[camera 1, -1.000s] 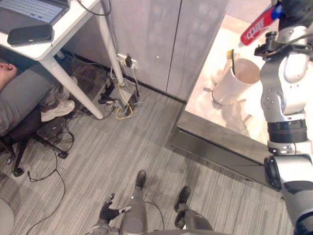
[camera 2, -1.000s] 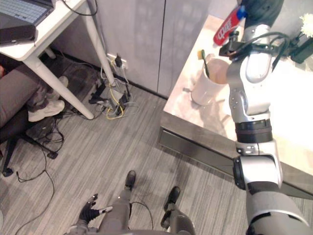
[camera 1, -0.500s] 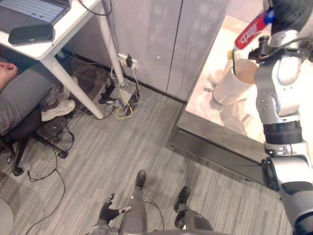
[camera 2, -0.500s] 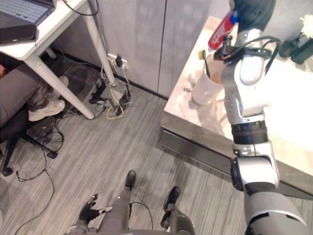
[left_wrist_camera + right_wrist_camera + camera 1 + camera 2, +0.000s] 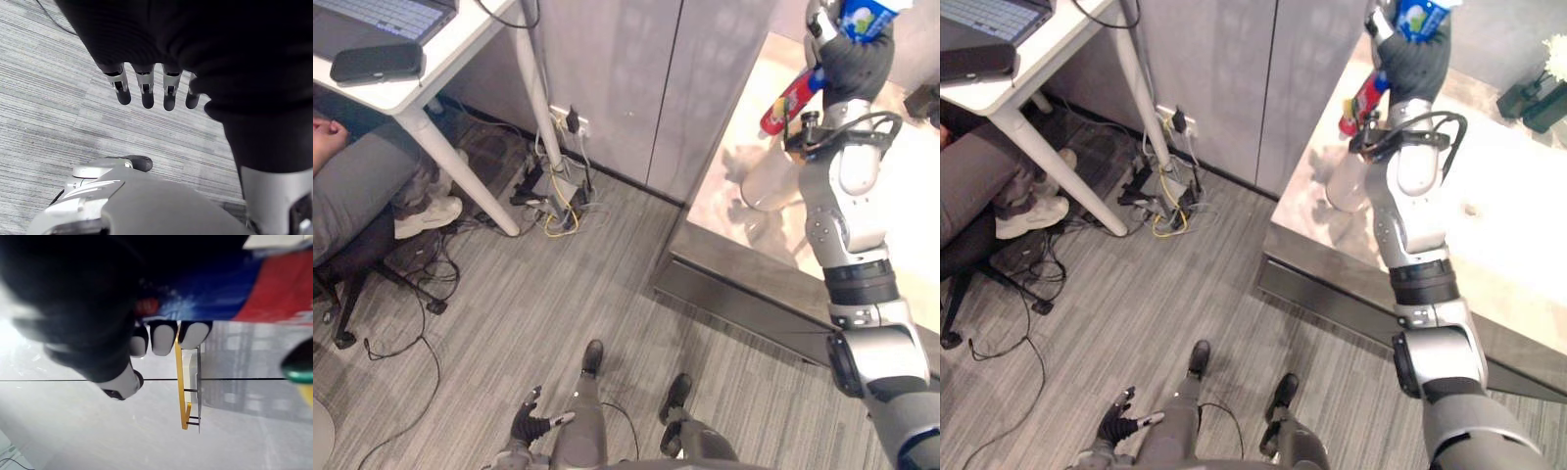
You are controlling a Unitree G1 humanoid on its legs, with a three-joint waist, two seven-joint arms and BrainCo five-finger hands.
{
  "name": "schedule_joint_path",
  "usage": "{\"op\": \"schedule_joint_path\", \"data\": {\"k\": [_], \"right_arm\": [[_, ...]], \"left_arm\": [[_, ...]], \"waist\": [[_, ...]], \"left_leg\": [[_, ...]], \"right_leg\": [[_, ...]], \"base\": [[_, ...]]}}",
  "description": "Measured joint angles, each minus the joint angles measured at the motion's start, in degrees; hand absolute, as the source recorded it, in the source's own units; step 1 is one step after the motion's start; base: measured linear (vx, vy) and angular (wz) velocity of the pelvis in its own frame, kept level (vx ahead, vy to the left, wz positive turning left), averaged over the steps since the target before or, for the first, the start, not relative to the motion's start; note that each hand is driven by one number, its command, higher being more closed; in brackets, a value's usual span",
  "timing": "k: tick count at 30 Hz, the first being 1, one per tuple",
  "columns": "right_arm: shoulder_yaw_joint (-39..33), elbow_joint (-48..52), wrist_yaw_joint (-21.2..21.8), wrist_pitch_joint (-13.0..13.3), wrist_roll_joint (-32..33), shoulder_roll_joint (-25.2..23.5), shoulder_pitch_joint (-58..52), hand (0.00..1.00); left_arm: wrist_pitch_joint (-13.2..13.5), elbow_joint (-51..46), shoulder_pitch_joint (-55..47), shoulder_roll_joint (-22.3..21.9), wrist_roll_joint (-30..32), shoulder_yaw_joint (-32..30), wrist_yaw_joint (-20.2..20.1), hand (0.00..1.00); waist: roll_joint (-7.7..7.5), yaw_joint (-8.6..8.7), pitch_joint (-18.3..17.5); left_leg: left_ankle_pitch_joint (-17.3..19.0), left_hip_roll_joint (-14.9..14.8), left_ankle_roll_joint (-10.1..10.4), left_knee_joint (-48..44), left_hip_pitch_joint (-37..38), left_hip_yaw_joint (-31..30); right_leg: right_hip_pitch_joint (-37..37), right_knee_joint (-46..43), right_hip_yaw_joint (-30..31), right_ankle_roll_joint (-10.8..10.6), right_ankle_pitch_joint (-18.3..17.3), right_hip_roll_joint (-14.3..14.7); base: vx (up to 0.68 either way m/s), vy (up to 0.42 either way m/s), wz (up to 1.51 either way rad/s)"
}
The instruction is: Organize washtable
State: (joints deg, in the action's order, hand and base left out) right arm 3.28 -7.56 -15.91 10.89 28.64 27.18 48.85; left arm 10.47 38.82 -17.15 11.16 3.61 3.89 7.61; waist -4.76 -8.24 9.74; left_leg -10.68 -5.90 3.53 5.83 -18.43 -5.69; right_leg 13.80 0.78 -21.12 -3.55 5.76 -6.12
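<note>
Tube (image 5: 790,93) of toothpaste first, in the left eye view: the right hand (image 5: 852,54) holds it by its blue end, fingers curled round it, above the tabletop's (image 5: 744,235) left edge. Over the last second the arm has swung left and the tube has tipped steeper. Its red end now points down, just above the white cup (image 5: 766,184), which stands by that left edge, partly behind the forearm. This looks like the tube being lined up to go into the cup, but it is not in yet, so the tidying is part done at best. The left hand (image 5: 530,427) hangs low over the floor, where it was a second ago.

The right eye view shows the same: the red end is just over the cup and the blue end is in the hand. Toward the tabletop's far right corner stands a dark vase (image 5: 1526,96) with a white flower.

In the left wrist view, the left fingers (image 5: 146,93) are straight and hold nothing, with grey floor past them.

In the right wrist view, pale grey fingertips (image 5: 161,335) wrap the tube's blue and red body. A green tip (image 5: 299,366) beside it is likely a toothbrush, though too little shows to be sure.

Count: one tube, one cup, one likely brush, one vase.
</note>
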Motion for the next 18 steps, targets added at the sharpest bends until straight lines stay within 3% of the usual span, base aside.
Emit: {"op": "schedule_joint_path", "data": {"k": [18], "right_arm": [[0.0, 0.0, 0.0, 0.0, 0.0, -0.6, -1.6, 1.00]], "left_arm": [[0.0, -0.2, 0.0, 0.2, 0.0, -0.1, 0.0, 0.00]], "waist": [[-0.35, 0.35, 0.1]], "left_leg": [[0.0, 0.0, 0.0, 0.0, -0.2, -0.3]], "right_leg": [[0.1, 0.0, -0.3, 0.0, 0.0, 0.0]], "base": [[0.00, 0.000, 0.00]]}}
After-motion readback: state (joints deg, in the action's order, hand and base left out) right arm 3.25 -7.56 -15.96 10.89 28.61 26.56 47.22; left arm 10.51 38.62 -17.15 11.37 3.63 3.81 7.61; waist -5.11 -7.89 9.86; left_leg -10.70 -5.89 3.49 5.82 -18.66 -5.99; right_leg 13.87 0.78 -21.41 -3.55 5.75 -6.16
